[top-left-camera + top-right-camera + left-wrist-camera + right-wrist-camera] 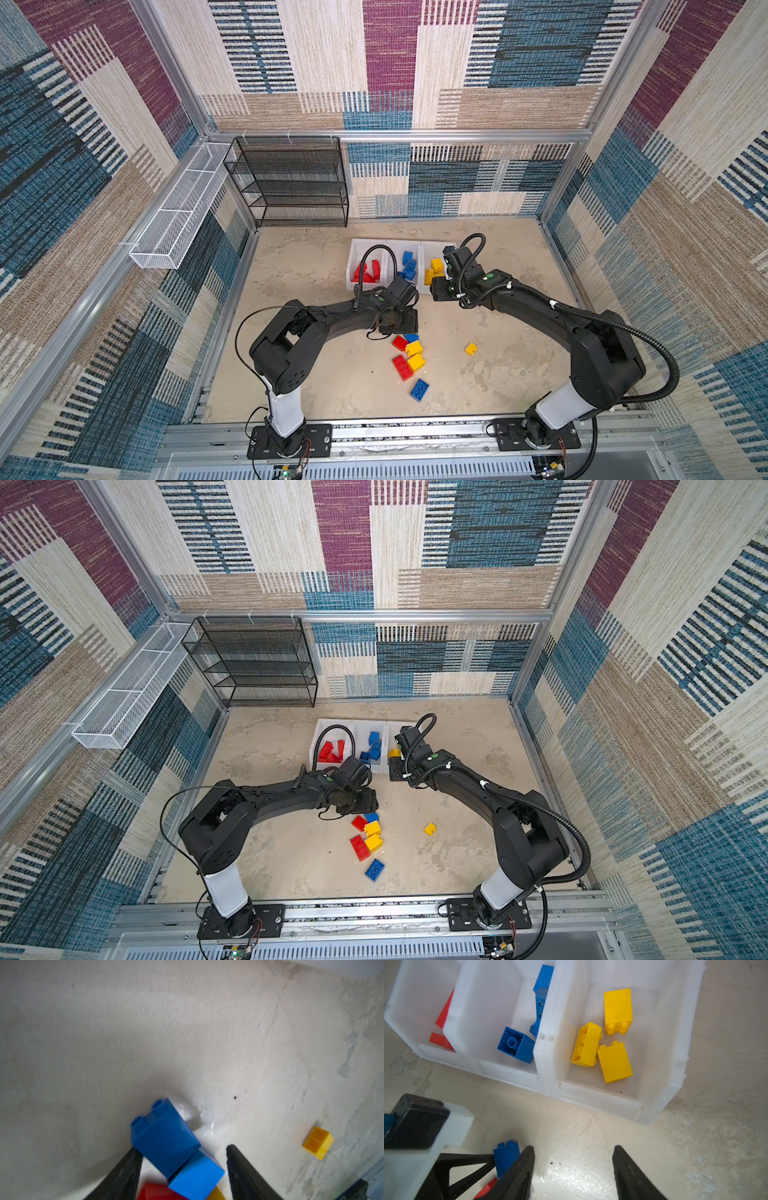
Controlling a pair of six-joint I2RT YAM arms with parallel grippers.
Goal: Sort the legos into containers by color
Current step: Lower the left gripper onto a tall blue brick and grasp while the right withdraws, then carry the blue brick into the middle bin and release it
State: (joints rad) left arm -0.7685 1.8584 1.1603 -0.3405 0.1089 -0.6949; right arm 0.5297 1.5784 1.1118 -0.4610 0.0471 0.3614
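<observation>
The left gripper (181,1148) hung low over the loose legos on the desk (187,1032). Its jaws were apart and astride a dark blue brick (164,1136), whose two visible studs sat on the end away from the wrist. One jaw touched that brick's edge. The other stood clear of it, with bare desk showing between. A lighter blue block (197,1176) pressed against the dark one, deeper between the jaws and just beside the clear jaw (whether they touched could not be told). A red brick (158,1191) showed nearer the wrist, and a lone yellow brick (318,1142) lay well apart, outside the jaws.

In both top views the rest of the pile lay just on the near side of that gripper. It held a small red square (400,343), two yellow bricks (415,355) one behind the other, a red oblong (402,368) and a flat blue piece (420,390).

The right gripper (574,1147) hung over bare desk just in front of the containers (395,245), jaws apart with nothing between them. The three white containers stood touching in a row. Red legos (365,272) lay in the left one, blue legos (409,266) in the middle, and three yellow legos (614,1061) in the right.
</observation>
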